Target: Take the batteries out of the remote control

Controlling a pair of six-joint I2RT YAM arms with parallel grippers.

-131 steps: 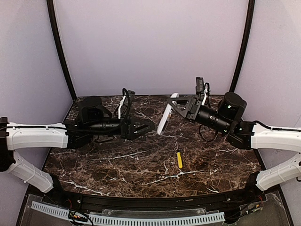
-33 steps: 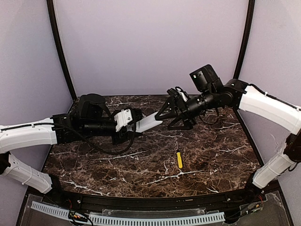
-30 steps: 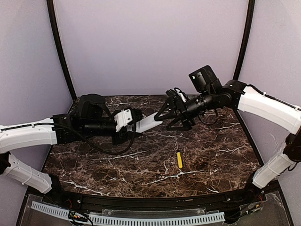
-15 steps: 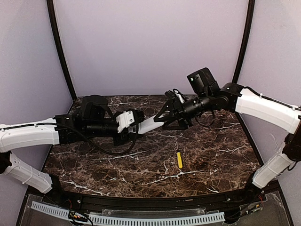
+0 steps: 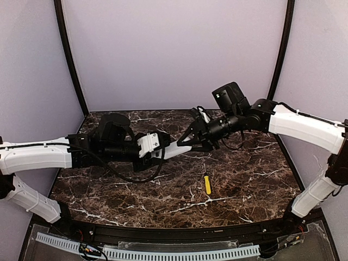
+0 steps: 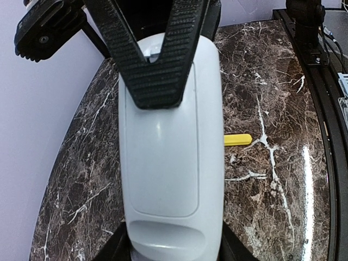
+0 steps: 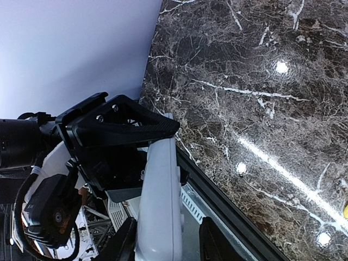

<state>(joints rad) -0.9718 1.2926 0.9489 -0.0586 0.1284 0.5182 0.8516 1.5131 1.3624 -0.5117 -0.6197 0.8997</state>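
Note:
The white remote control (image 5: 174, 148) hangs in the air over the back of the table, and my left gripper (image 5: 162, 150) is shut on its near end. In the left wrist view its smooth back (image 6: 168, 163) faces the camera with the cover in place. The batteries are hidden. My right gripper (image 5: 184, 143) straddles the remote's far end. One ribbed finger (image 6: 157, 60) lies on the back face. In the right wrist view the remote (image 7: 160, 190) stands edge-on between that gripper's (image 7: 166, 239) jaws. One jaw touches it and a small gap shows at the other.
A yellow-handled tool with a metal shaft (image 5: 207, 184) lies on the dark marble table (image 5: 136, 190) in front of the arms, and its yellow end (image 6: 237, 140) shows past the remote. Lilac walls close the back and sides.
My right gripper has slid left over the remote's far end and its jaws have narrowed a little. The left arm has pushed the remote slightly right, its gripper now closed on it.

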